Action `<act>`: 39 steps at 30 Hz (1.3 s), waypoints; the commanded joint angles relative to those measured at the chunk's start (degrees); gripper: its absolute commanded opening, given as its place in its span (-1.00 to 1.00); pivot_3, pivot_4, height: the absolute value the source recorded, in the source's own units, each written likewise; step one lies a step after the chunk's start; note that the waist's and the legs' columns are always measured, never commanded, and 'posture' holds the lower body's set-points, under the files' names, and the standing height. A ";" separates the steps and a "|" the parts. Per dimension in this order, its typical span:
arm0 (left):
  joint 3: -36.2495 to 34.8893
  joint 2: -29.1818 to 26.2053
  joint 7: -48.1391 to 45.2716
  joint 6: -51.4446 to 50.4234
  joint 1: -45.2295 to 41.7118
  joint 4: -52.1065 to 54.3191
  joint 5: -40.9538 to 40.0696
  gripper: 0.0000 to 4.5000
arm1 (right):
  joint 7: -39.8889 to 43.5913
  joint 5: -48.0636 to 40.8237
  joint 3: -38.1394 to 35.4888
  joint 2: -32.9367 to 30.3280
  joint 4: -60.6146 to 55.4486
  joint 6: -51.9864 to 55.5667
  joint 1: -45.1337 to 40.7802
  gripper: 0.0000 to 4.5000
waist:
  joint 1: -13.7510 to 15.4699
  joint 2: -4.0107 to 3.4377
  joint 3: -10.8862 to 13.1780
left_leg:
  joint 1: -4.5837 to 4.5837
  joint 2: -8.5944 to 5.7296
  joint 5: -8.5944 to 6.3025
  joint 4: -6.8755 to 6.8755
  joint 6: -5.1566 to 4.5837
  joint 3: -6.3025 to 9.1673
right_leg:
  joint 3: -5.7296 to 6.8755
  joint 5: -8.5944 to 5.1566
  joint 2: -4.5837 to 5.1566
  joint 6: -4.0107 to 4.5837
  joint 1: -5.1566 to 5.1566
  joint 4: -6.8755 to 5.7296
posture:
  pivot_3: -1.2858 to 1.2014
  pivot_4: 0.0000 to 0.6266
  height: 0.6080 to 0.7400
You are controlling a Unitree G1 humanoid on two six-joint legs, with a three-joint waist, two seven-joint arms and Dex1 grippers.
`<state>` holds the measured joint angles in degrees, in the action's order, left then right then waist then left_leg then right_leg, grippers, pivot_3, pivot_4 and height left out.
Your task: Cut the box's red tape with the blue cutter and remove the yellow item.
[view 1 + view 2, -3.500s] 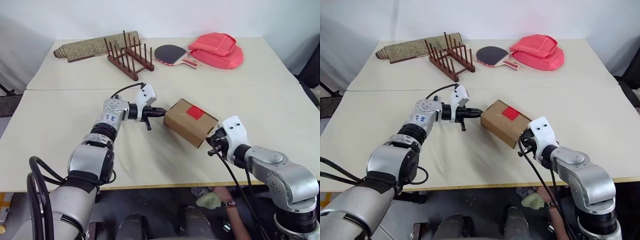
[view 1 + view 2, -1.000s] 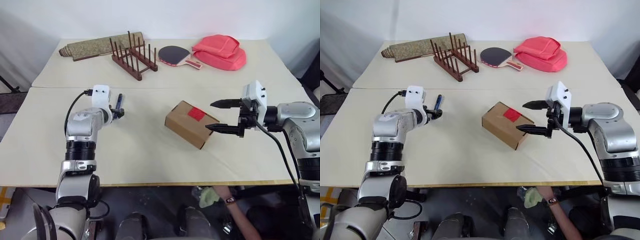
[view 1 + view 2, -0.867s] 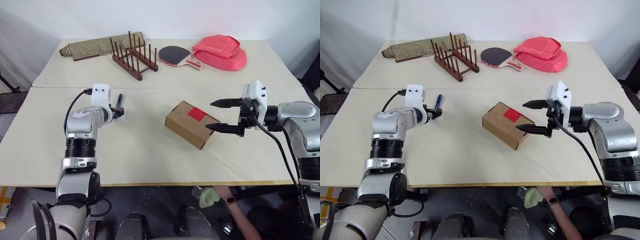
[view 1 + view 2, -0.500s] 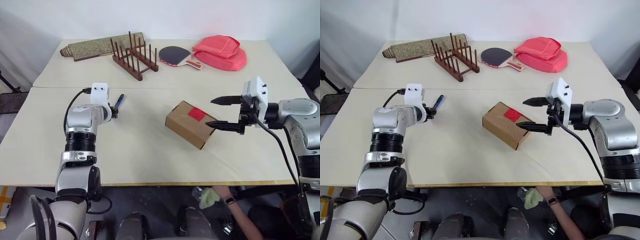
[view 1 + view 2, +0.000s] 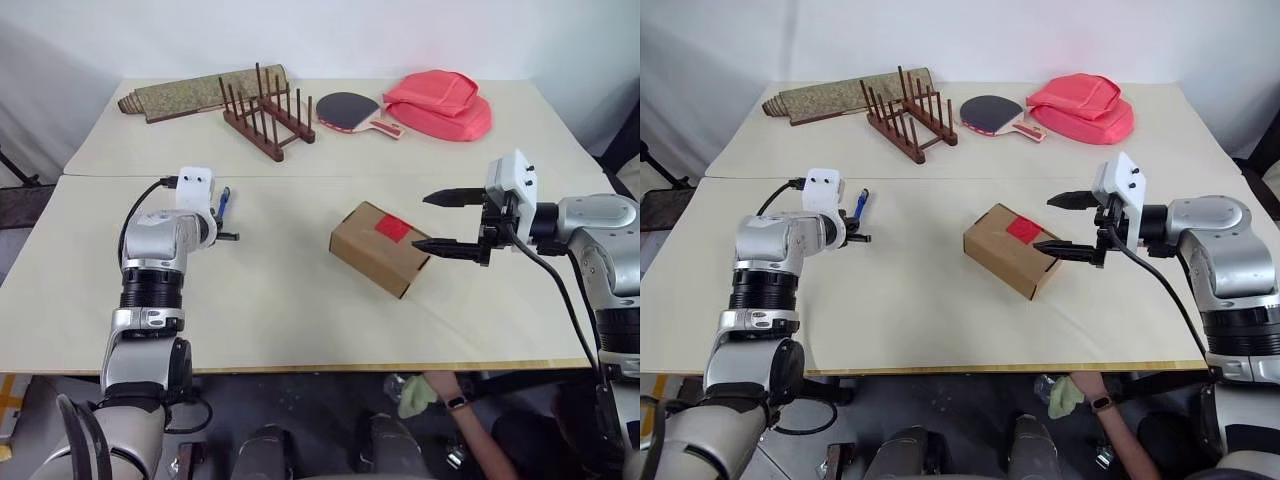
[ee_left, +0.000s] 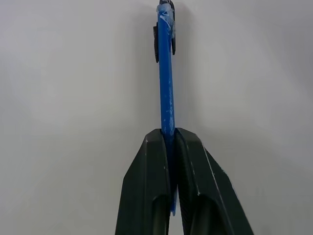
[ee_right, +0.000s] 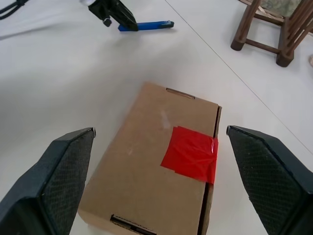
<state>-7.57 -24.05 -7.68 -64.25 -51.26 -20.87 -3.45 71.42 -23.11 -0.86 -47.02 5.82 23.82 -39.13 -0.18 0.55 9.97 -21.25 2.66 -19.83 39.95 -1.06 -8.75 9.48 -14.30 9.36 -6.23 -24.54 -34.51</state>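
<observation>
1. While your left gripper [image 6: 170, 147] sits over the left side of the counter [image 5: 280, 310], its fingers [image 6: 151, 186] are pinched tight on the cutter [image 6: 166, 73], which sticks straight out past the fingertips with its darker tip farthest from the gripper.
2. Your right gripper [image 5: 445, 222] hovers at the right end of the box [image 5: 380, 247], fingers [image 7: 63, 161] spread wide and holding nothing; one finger is above the box's right corner, the other is behind it over bare counter, and you cannot tell if the first touches.
3. You have the box lying closed near the middle of the counter, turned at an angle, well apart from the cutter.
4. You can see the tape [image 7: 190, 153], a red patch, on the box's top face, lapping over a flap seam, uncut.
5. Farther back, from left to right, you have a rolled mat [image 5: 195, 92], a wooden rack [image 5: 265, 115], a paddle [image 5: 350, 110] and a red bag [image 5: 440, 102].
6. Below the counter's near edge, a person's hand [image 5: 440, 392] holds a pale cloth.
</observation>
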 commanded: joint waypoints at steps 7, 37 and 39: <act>5.27 -2.90 -1.86 -1.80 2.04 0.75 1.78 -1.00 | -0.21 0.16 -1.13 -0.21 -0.01 -0.79 -1.27 1.00 | -0.11 0.00 0.00 | 0.05 0.01 0.00 0.00 0.01 -0.06 | -0.07 0.00 0.00 0.00 -0.01 -0.02 | 0.03 -0.52 1.00; 3.65 -3.04 -9.20 0.79 2.92 -4.85 -0.99 0.67 | 1.13 -8.28 -2.97 2.80 -5.77 3.34 -1.15 1.00 | 0.25 -0.12 -0.07 | 0.13 0.00 -0.01 0.06 0.00 -0.07 | -0.15 0.00 0.04 0.00 0.00 -0.17 | 0.03 -0.52 1.00; 4.24 -3.34 -9.85 1.37 2.44 -6.56 -0.71 0.59 | 1.13 -8.09 -2.77 2.55 -5.50 3.27 -1.35 1.00 | 0.38 -0.12 -0.07 | 0.15 -0.01 -0.01 0.08 -0.01 -0.06 | -0.14 0.00 0.05 0.01 0.02 -0.19 | 0.03 -0.52 1.00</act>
<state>-5.58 -28.02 -16.04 -62.09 -50.09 -23.83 -4.21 72.75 -30.38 -1.80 -44.07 0.72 27.26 -39.64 0.20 0.43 9.90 -21.11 2.65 -19.84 40.04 -1.07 -8.80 9.34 -14.31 9.42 -6.22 -24.52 -34.70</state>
